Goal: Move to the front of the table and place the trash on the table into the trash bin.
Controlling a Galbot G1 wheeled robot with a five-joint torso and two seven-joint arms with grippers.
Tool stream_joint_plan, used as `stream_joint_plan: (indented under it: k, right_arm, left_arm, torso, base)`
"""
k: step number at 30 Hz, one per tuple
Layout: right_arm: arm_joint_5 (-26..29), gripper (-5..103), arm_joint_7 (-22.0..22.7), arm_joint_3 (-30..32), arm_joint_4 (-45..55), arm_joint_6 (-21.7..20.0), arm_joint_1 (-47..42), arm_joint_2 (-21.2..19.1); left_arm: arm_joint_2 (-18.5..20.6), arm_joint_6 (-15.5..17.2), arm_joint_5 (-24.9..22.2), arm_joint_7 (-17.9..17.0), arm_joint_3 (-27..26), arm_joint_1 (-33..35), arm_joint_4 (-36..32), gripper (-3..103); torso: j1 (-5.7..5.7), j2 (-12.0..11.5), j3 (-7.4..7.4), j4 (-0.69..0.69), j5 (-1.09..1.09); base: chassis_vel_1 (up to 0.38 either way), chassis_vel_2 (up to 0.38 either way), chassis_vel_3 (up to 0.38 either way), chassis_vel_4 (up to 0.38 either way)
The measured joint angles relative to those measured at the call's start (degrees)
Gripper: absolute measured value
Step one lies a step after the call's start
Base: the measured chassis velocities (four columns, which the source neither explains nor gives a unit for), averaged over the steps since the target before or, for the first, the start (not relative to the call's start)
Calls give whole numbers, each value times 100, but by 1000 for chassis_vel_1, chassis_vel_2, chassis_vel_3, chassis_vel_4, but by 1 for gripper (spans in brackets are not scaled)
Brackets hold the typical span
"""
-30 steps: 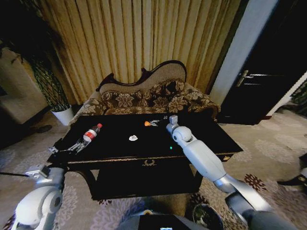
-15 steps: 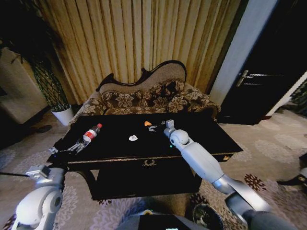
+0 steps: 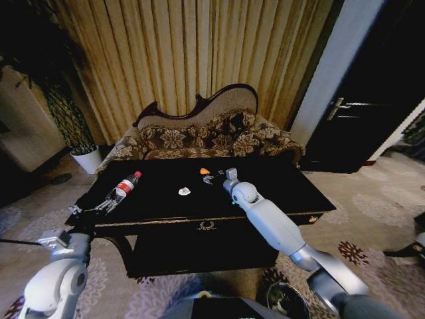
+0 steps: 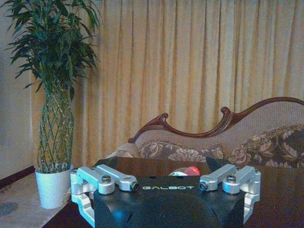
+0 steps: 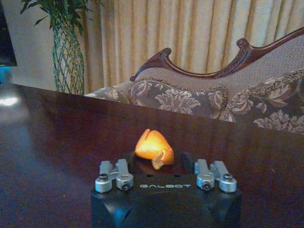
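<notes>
- From my head camera, I stand at the front of the table (image 3: 279, 183); my right gripper (image 3: 211, 177) reaches across the dark top to the orange piece (image 3: 204, 171) near the far edge, fingers spread around it as far as I can judge
- On the same top, a white crumpled scrap (image 3: 184, 191) lies near the middle and the bottle (image 3: 121, 189) with its red label lies toward my left; my left gripper (image 3: 99, 205) rests at the bottle's base, and from here I cannot tell its state
- Down by my base on the right, the trash bin (image 3: 287, 300) waits on the carpet
- At my left wrist, the fingers (image 4: 102, 178) stand apart, with the bottle's red cap (image 4: 190, 171) between them beyond the gripper body
- At my right wrist, the orange piece (image 5: 153, 147) sits just ahead of the gripper body between parted fingers, not yet pinched
- I judge the step to be grasping the orange piece; next I need to close squarely on it, lift clear and carry it to the bin
</notes>
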Motion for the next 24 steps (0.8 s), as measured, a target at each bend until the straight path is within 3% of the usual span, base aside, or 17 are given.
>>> stream_joint_plan:
  k: [5, 10, 13, 16, 24]
  right_arm:
    - [-5, 37, 0, 22, 15, 35, -9, -9]
    - [-7, 27, 0, 31, 22, 95, -34, -15]
    - [-5, 11, 0, 55, 75, 118, -70, -48]
    - [2, 3, 0, 83, 131, 122, -94, -84]
    - [20, 2, 0, 215, 303, 132, -160, -118]
  left_arm:
    - [-13, -7, 22, 2, 20, 20, 0, 100]
    - [-16, -34, 29, 2, 20, 52, 0, 100]
    - [-27, -66, 49, 2, 21, 77, 5, 100]
    - [-29, -74, 56, 4, 33, 77, 9, 100]
    - [-27, -76, 70, 5, 62, 51, 15, 100]
  torso:
    - [0, 0, 0, 0, 0]
    - [0, 0, 0, 0, 0]
    - [0, 0, 0, 0, 0]
    - [0, 0, 0, 0, 0]
    - [0, 0, 0, 0, 0]
  base:
    - [0, 0, 0, 0]
    - [0, 0, 0, 0]
    - [0, 0, 0, 0]
    - [0, 0, 0, 0]
    - [0, 0, 0, 0]
